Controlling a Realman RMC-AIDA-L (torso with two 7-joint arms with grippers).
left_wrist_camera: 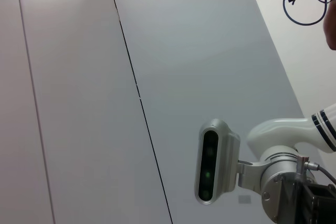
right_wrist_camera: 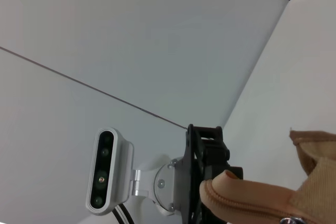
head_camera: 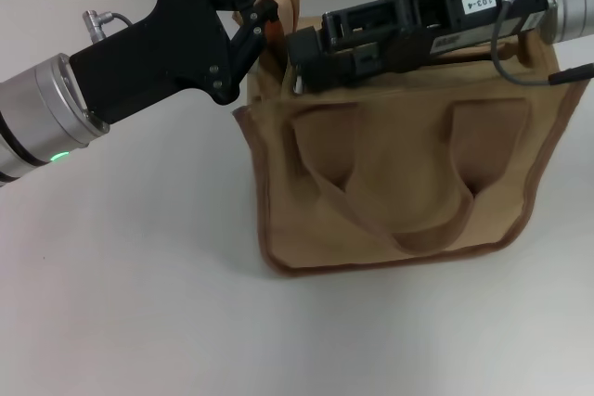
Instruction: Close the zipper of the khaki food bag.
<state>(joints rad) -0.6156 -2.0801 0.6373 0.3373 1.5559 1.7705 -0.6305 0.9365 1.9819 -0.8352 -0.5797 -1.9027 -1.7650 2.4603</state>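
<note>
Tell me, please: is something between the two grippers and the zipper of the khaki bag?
Nothing visible is. The left gripper holds fabric at the left end of the khaki food bag, and the right gripper is at its top edge. The zipper barely shows, in the right wrist view.

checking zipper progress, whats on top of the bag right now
Both end effectors sit over the bag's top edge: the left end effector grips a fabric end at its left corner, the right end effector beside it. They cover the zipper there; the slider is visible in the right wrist view.
</note>
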